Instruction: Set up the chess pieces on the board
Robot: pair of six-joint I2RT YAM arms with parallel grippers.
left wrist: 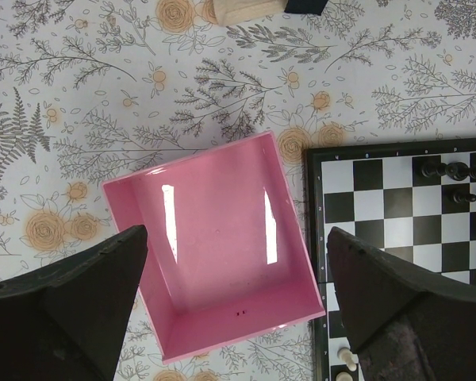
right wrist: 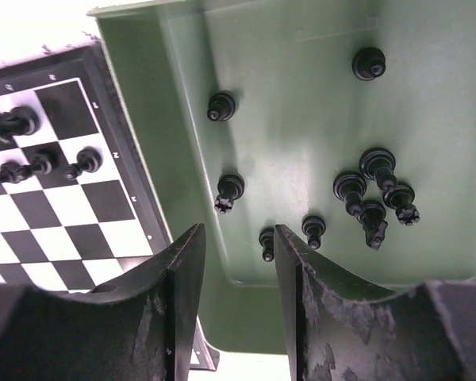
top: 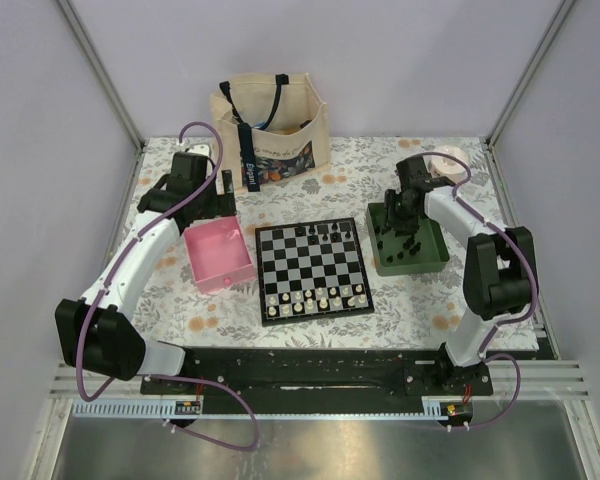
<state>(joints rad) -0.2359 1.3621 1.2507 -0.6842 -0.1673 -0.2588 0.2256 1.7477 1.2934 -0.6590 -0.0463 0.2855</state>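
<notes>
You are working in a robotics lab test cell. Evidence: plain pale lilac wall panels (top: 380,60) framed by bare aluminium struts (top: 100,70). A white-and-black left arm (top: 145,255) and right arm (top: 455,215) are bolted to a black metal base plate (top: 310,372). The worktop (top: 360,160) is dressed with floral-printed cloth.

The right tool (right wrist: 238,238) hangs over the green tray (right wrist: 301,95), its two dark fingers apart and holding nothing. Black chess pieces (right wrist: 378,165) lie scattered on the tray floor, several bunched together, and one small one shows in the gap between the fingers. The board (right wrist: 71,214) lies just beside the tray with a few black pieces on it.
</notes>
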